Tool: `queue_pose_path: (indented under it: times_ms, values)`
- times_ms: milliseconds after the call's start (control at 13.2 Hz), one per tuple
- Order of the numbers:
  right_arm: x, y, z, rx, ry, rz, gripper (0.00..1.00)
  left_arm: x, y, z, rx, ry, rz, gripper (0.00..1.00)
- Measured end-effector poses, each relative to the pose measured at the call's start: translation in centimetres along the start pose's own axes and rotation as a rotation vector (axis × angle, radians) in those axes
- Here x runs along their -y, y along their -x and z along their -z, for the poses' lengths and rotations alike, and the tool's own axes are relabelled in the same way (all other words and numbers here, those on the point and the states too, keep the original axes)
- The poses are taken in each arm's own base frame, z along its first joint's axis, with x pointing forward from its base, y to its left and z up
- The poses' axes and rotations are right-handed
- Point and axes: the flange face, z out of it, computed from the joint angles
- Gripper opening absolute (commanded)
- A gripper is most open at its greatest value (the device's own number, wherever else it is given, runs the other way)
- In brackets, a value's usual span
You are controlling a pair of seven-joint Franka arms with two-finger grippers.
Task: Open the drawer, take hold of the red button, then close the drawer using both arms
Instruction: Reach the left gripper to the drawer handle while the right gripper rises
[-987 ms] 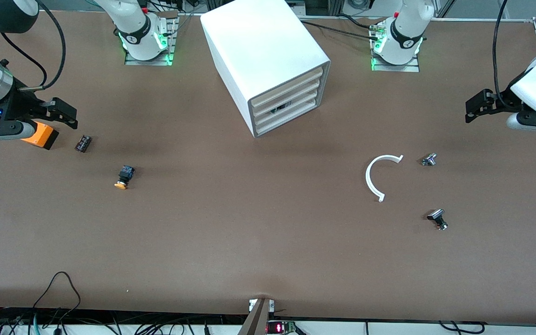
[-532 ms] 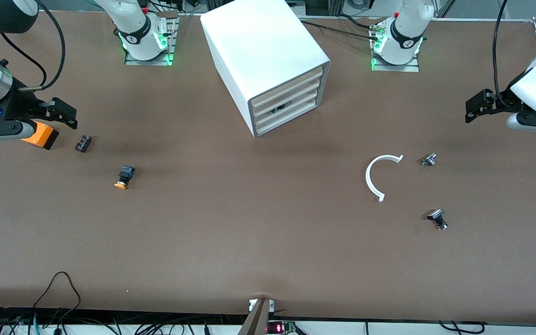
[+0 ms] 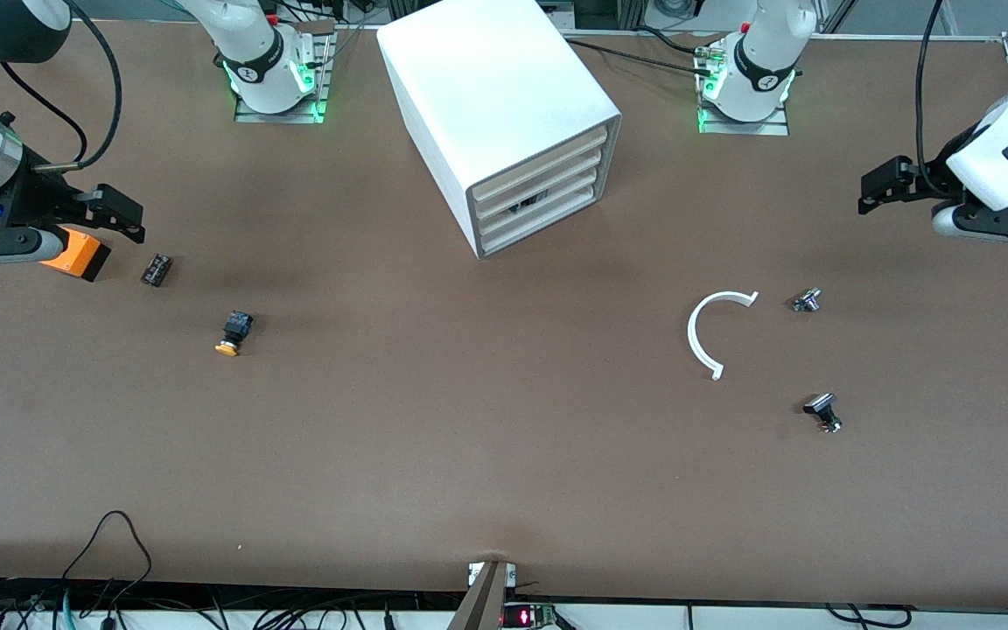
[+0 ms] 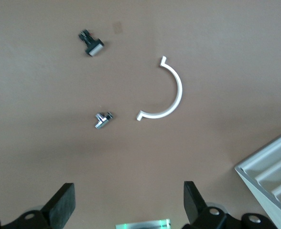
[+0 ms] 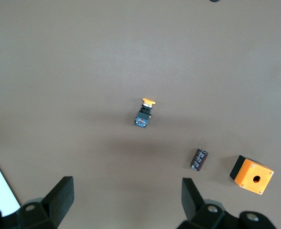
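Note:
The white cabinet (image 3: 504,105) stands between the two arm bases, and its four drawers (image 3: 539,197) are all pushed in. Something dark shows in a gap between the middle drawers. No red-capped button is in view. My left gripper (image 3: 880,185) is open and empty over the bare table at the left arm's end; its wrist view (image 4: 129,200) shows a corner of the cabinet (image 4: 269,176). My right gripper (image 3: 115,214) is open and empty over the right arm's end of the table, beside the orange box; its wrist view (image 5: 128,198) shows bare table between the fingers.
An orange-capped button (image 3: 234,334) (image 5: 144,114), a small dark cylinder (image 3: 156,269) (image 5: 199,159) and an orange box with a hole (image 3: 75,252) (image 5: 252,175) lie toward the right arm's end. A white half ring (image 3: 710,332) (image 4: 167,90), a small metal part (image 3: 807,300) (image 4: 102,120) and a black part (image 3: 822,411) (image 4: 91,44) lie toward the left arm's end.
My left gripper has shifted a little toward the cabinet and the arm bases. The right arm and everything on the table have stayed put.

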Motion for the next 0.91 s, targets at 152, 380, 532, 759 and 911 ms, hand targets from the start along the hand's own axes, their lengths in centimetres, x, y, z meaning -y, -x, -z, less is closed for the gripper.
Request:
queue_pose_path:
  times_ms: [152,380,532,759,911]
  values:
    - [-0.1,0.0,0.1,-0.001,0.0,-0.001,1.0,-0.7,0.5,-0.4,0.045,0.059,-0.004,1.0]
    - [0.0,0.0,0.1,-0.002,-0.001,0.009,1.0,-2.3,1.2,-1.1,0.123,0.166,-0.023,1.0]
    - [1.1,0.0,0.1,0.0,-0.004,0.028,1.0,-3.6,1.5,-1.9,0.193,0.251,-0.043,1.0]
    - [1.7,0.0,-0.3,0.018,-0.005,0.042,1.0,-5.3,1.2,-3.6,0.271,0.319,-0.074,1.0]
    - [1.9,-0.2,-1.3,0.043,-0.009,0.05,1.0,-6.4,0.5,-5.2,0.318,0.379,-0.127,1.0]
